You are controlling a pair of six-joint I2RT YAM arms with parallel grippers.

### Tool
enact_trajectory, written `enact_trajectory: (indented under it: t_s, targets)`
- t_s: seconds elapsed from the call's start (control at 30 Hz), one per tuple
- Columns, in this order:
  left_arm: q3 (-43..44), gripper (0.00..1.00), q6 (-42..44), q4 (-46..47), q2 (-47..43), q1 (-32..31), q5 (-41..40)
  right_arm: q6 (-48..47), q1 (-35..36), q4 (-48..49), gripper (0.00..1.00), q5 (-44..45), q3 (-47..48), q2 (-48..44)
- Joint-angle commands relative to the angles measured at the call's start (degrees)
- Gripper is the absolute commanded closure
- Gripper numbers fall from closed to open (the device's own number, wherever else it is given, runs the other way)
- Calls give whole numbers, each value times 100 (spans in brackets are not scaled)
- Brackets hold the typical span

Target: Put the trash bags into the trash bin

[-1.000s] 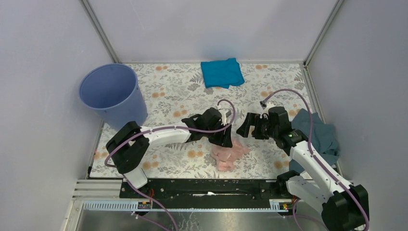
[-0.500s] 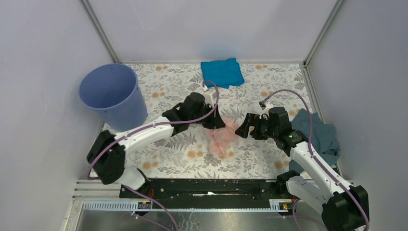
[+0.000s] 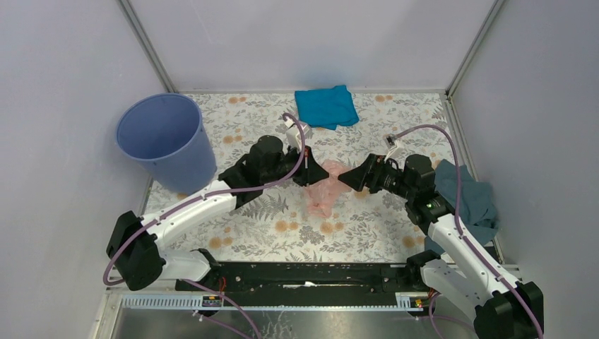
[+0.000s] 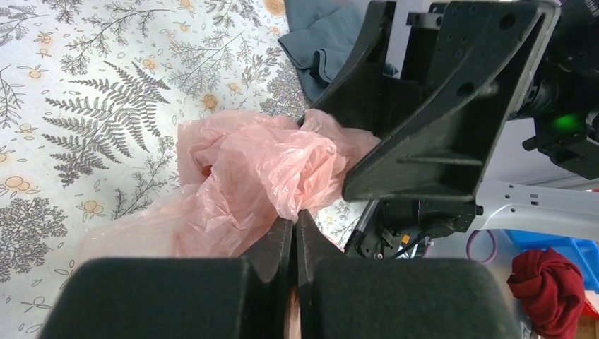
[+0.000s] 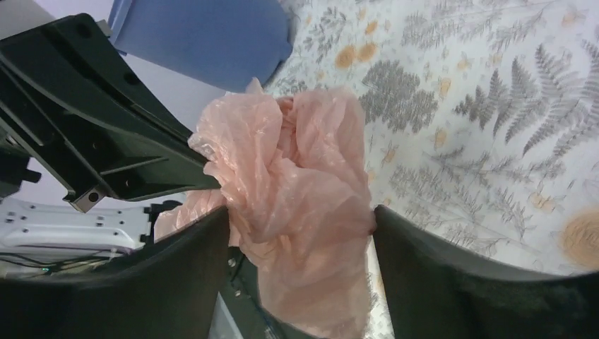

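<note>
Left pincer (image 3: pixel 313 174) is seen shut tight, its jaws pressed together on a fold of the pale-pink trash bag (image 3: pixel 323 194). In the left wrist view the same pincer (image 4: pixel 295 220) is shown with no gap left between its fingers, and the bag's film (image 4: pixel 247 169) is bunched just ahead of the tips. The crumpled, translucent bag is held between the two pincers, and its lower part trails down below them towards the floral surface (image 3: pixel 268 226). Whether that lower part is touching the surface cannot be told.

The right pincer (image 3: pixel 351 181) is pointed at the left one, tip towards tip, with the bag between them. In the right wrist view its jaws (image 5: pixel 300 220) are spread wide, one finger on each side of the bunched film (image 5: pixel 297 162), which fills the gap. Whether the film is being pressed by those fingers cannot be told.

The lavender-blue trash bin (image 3: pixel 185 161) is stood upright, well apart from the left pincer, off to its left beyond the left arm. Part of its wall (image 5: pixel 205 35) is seen past the bag in the right wrist view. Nothing of the bag is inside it.

A bright blue folded cloth (image 3: pixel 325 106) is laid beyond both pincers at the far edge. A grey-blue cloth (image 3: pixel 472 198) is heaped to the right of the right pincer, beside that arm.
</note>
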Motion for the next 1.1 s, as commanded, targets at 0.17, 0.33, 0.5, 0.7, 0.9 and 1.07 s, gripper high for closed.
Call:
enact_trajectory:
  t_s: [0.17, 0.33, 0.5, 0.7, 0.9, 1.07]
  targets:
    - [0, 73, 361, 311, -589, 3, -85, 374, -17, 685, 100, 212, 65, -60]
    - [-130, 23, 469, 280, -1055, 59, -688, 202, -16, 179, 100, 450, 43, -269]
    - [-559, 1, -107, 570, -1426, 410, -1397, 568, -21, 523, 100, 405, -21, -609]
    - [-845, 1, -1371, 1639, -1125, 1454, 275, 272, -24, 884, 100, -285, 589, -629]
    - [-1547, 1, -3686, 6145, -726, 2463, 2645, -970, -26, 77, 100, -627, 1453, -843]
    - [-1381, 1, -3978, 6615, -407, 2378, 3100, -1475, -22, -24, 100, -607, 1588, -1258]
